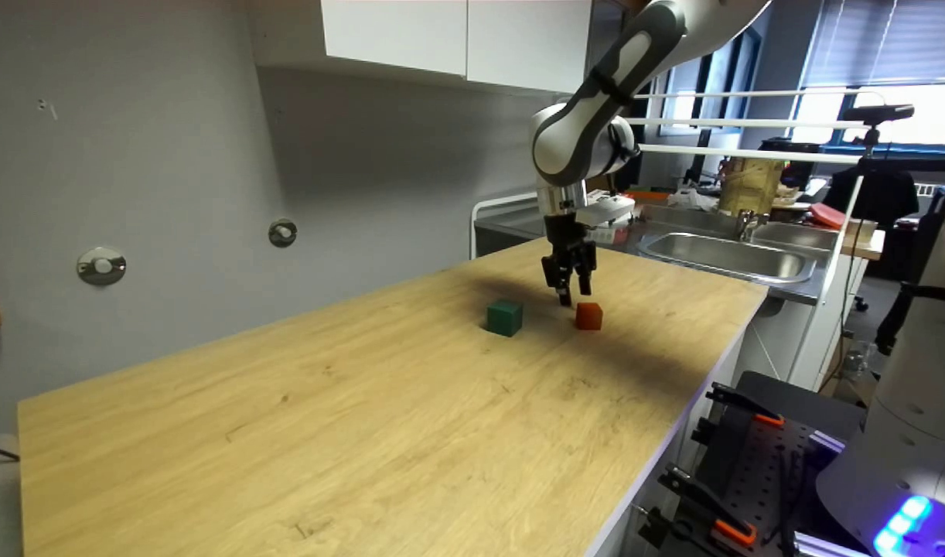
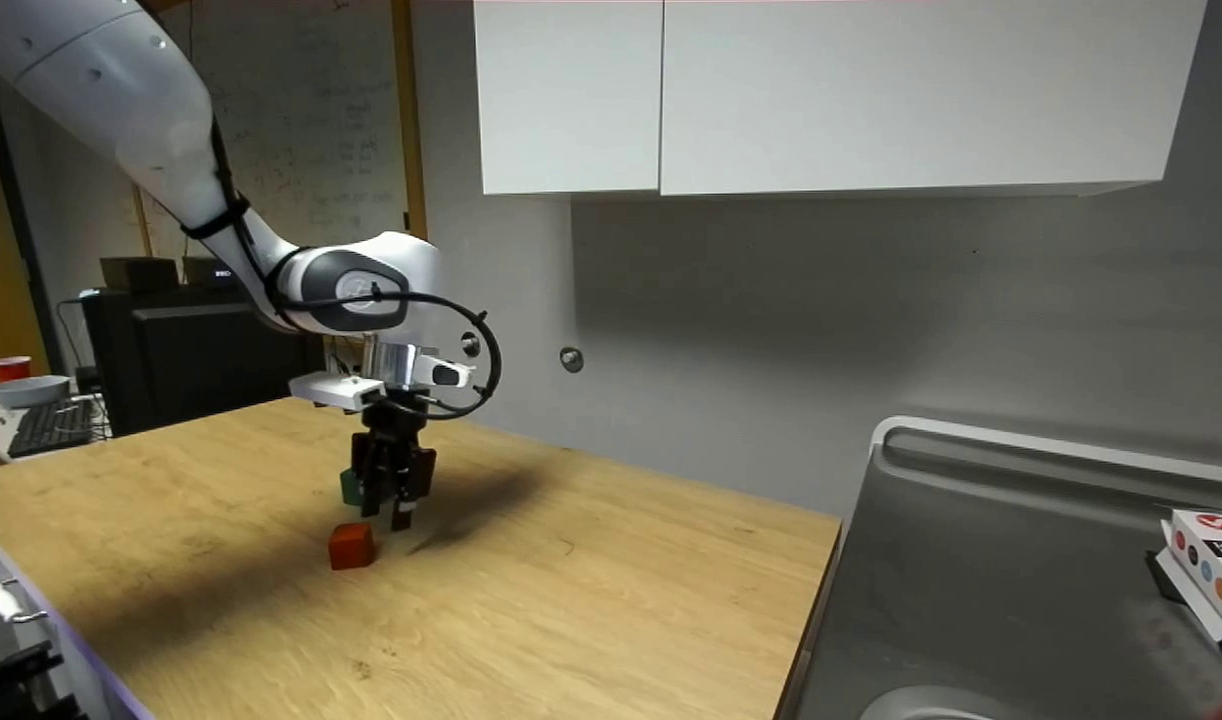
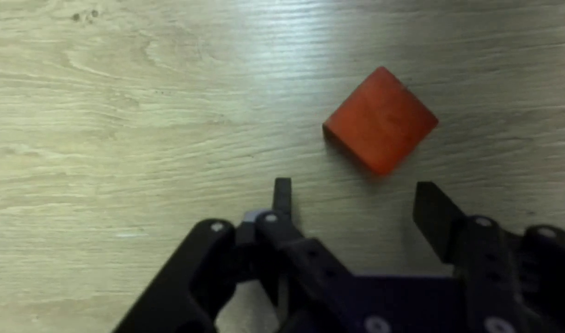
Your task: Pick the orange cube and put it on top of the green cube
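The orange cube rests on the wooden table in both exterior views. The green cube stands a short way from it on the table. In an exterior view the green cube is partly hidden behind the fingers. It is out of the wrist view. My gripper points down just above the table, beside the orange cube. In the wrist view its fingers are apart with nothing between them. The orange cube lies just beyond the fingertips, turned cornerwise to them. The gripper also shows in an exterior view.
The wooden table runs along a grey wall. White cabinets hang above it. A steel sink and a dark counter with a white box lie past the table's end. A white rail frame stands near the sink.
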